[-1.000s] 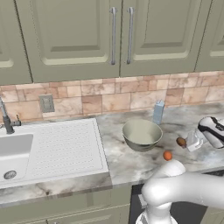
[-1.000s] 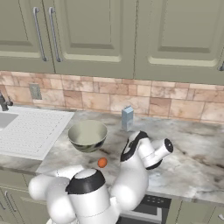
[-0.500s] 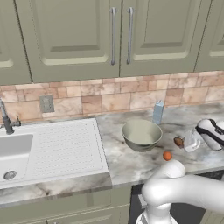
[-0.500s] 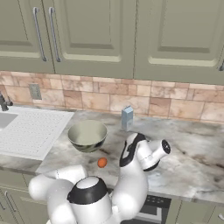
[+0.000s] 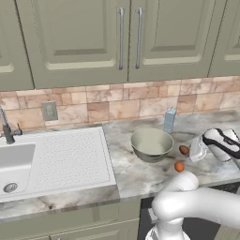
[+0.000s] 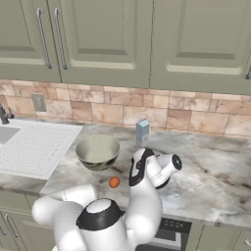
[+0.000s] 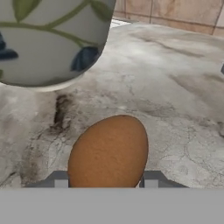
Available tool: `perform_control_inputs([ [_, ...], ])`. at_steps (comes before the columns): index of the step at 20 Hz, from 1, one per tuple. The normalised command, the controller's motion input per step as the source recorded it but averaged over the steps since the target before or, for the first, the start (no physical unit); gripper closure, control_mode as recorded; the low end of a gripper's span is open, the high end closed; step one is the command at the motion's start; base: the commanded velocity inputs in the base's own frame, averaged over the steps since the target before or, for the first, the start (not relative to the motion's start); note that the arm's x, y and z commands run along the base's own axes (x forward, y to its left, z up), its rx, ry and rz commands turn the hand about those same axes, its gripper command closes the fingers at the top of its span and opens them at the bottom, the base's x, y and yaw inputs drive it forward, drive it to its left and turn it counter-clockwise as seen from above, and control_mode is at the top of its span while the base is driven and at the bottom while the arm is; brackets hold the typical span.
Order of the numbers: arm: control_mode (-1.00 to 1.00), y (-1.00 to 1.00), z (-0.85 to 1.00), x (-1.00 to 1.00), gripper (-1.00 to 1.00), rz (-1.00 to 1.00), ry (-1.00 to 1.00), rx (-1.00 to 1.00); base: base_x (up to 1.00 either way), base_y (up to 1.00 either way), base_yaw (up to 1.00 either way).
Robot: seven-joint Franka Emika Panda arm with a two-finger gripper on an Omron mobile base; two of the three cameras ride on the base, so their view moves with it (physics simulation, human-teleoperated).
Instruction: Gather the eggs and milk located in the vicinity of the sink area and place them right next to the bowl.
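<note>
In the hand view an orange-brown egg (image 7: 109,153) sits between my fingertips (image 7: 151,180), and my gripper (image 7: 106,183) is shut on it, low over the marble counter. The bowl (image 7: 48,39) stands just ahead to the left, its outside painted with leaves. In the left base view the held egg (image 5: 184,150) and gripper (image 5: 191,151) are just right of the grey-green bowl (image 5: 151,144). A second egg (image 5: 179,166) lies on the counter in front of them. The milk (image 5: 169,121) stands upright behind the bowl. From the right base view I see the bowl (image 6: 98,152), the milk (image 6: 142,130) and the loose egg (image 6: 114,182).
The white sink (image 5: 14,164) with its ribbed drainboard (image 5: 70,154) and dark tap (image 5: 7,131) lies far to the left. A tiled wall and closed cabinets rise behind the counter. An oven front (image 6: 171,228) shows below the counter's front edge.
The hand has carried the egg a little to the left, closer to the bowl. The jaws stay shut on it. The other things have not moved.
</note>
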Motion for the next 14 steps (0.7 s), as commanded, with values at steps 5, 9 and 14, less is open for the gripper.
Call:
perform_control_inputs([
  [5, -1.0, 0.28, 0.0, 0.22, 1.0, 0.0, 0.0, 0.0, 0.0, 0.0, 0.0],
  [9, -1.0, 0.2, 0.0, 0.22, 1.0, 0.0, 0.0, 0.0, 0.0, 0.0, 0.0],
  [14, -1.0, 0.24, -0.02, 0.21, 1.0, 0.0, 0.0, 0.0, 0.0, 0.0, 0.0],
])
